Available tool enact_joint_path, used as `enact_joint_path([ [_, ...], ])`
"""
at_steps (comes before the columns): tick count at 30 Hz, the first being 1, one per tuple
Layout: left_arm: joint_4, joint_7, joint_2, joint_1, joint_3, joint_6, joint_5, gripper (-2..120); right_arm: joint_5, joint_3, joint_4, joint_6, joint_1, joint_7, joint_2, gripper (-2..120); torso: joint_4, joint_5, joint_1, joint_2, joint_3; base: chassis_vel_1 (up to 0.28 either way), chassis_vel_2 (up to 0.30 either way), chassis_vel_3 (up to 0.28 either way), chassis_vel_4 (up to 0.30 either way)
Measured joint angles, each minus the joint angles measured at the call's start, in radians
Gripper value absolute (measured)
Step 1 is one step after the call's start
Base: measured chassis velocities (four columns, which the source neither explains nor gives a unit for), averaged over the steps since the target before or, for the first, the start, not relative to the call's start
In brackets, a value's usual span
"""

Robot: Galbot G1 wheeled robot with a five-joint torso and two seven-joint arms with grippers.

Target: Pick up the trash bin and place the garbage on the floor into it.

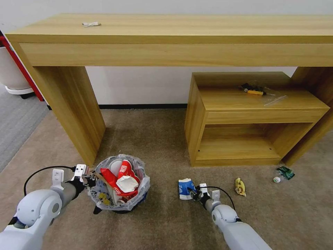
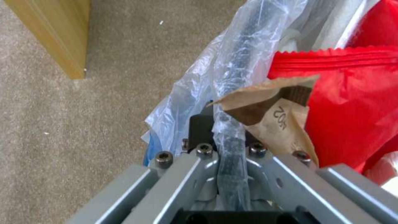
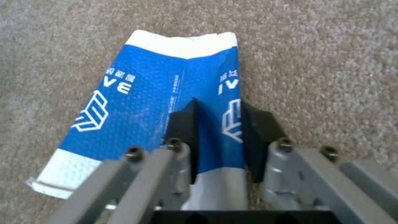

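Both arms are seen low in the head view, one either side of the carpet patch in front of the desk. Right gripper [image 1: 193, 193] is set down at floor level on the blue-white carton [image 1: 185, 189], which lies flat on the carpet [image 1: 166, 139] right of the trash bin [image 1: 119, 182]. In the right wrist view the two black fingers [image 3: 184, 130] are placed either side of a raised fold of the carton [image 3: 166, 105], pinching it; the rest of the carton is spread out ahead of the gripper [image 3: 217, 137]. Left gripper [image 1: 91, 180] is held at the bin's left rim. In the left wrist view the black rim wrapped in clear plastic bag [image 2: 232, 68] is seen running between the fingers [image 2: 201, 127], clamped. Bin is already packed: red wrapper [image 2: 352, 102], brown paper scrap [image 2: 273, 115], red-white cup [image 1: 125, 173]. Still on the floor: yellow wrapper [image 1: 240, 186] and green bottle [image 1: 283, 173], both right of the carton, near the low shelf [image 1: 249, 118].
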Motion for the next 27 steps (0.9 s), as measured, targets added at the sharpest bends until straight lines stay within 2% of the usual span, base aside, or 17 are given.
enact_joint_path([
  [2, -0.001, 0.0, 0.001, 0.0, 0.0, 0.0, 0.0, 0, 0.0, 0.003, 0.009, 0.003, -0.008, 0.006, 0.002, 10, 0.0, 0.0, 0.0, 0.0, 0.0, 0.0, 0.0, 0.0, 0.0],
  [3, -0.001, 0.0, 0.001, 0.0, 0.0, 0.0, 0.0, 0, 0.0, 0.003, 0.009, 0.003, -0.008, 0.006, 0.002, 10, 0.0, 0.0, 0.0, 0.0, 0.0, 0.0, 0.0, 0.0, 0.0],
  [5, -0.001, 0.0, 0.001, -0.001, 0.0, 0.0, 0.0, 0, -0.001, 0.006, 0.017, 0.011, -0.015, 0.016, 0.006, 2, 0.0001, 0.0002, 0.0, 0.0, 0.0, 0.0, 0.0, 0.0, 0.0],
  [10, -0.008, -0.005, -0.002, -0.002, 0.005, 0.0, -0.001, 0, -0.014, 0.019, 0.054, 0.026, -0.032, 0.028, 0.009, 0, 0.0001, 0.0005, 0.0, 0.0, 0.0, 0.0, 0.0, 0.0, 0.0],
  [14, -0.012, -0.021, -0.009, -0.002, 0.01, 0.0, -0.016, 0, -0.017, 0.041, 0.135, 0.025, -0.054, 0.034, -0.004, 0, 0.0002, 0.0003, 0.0, 0.0, 0.0, 0.0, 0.0, 0.0, 0.0],
  [16, -0.016, -0.023, -0.012, -0.002, 0.01, 0.0, -0.018, 0, -0.021, 0.075, 0.249, 0.022, -0.08, 0.035, -0.031, 0, 0.0002, 0.0004, 0.0, 0.0, 0.0, 0.0, 0.0, 0.0, 0.0],
  [17, -0.016, -0.023, -0.012, -0.002, 0.01, 0.0, -0.018, 0, -0.021, 0.075, 0.249, 0.022, -0.08, 0.035, -0.031, 0, 0.0002, 0.0004, 0.0, 0.0, 0.0, 0.0, 0.0, 0.0, 0.0],
  [22, -0.017, -0.024, -0.02, -0.002, 0.01, 0.0, -0.016, 0, -0.025, 0.139, 0.431, 0.012, -0.122, 0.031, -0.095, 0, 0.0001, 0.0003, 0.0, 0.0, 0.0, 0.0, 0.0, 0.0, 0.0],
  [23, -0.017, -0.024, -0.02, -0.002, 0.01, 0.0, -0.016, 0, -0.025, 0.139, 0.431, 0.012, -0.122, 0.031, -0.095, 0, 0.0001, 0.0003, 0.0, 0.0, 0.0, 0.0, 0.0, 0.0, 0.0],
  [25, -0.017, -0.025, -0.026, -0.003, 0.021, 0.0, -0.008, 0, -0.026, 0.183, 0.547, 0.0, -0.145, 0.009, -0.135, 0, -0.0003, 0.0004, 0.0, 0.0, 0.0, 0.0, 0.0, 0.0, 0.0],
  [27, -0.012, -0.028, -0.035, -0.011, 0.047, 0.0, 0.0, 0, -0.021, 0.228, 0.693, -0.023, -0.161, -0.056, -0.186, 0, -0.0001, 0.0001, 0.0, 0.0, 0.0, 0.0, 0.0, 0.0, 0.0],
])
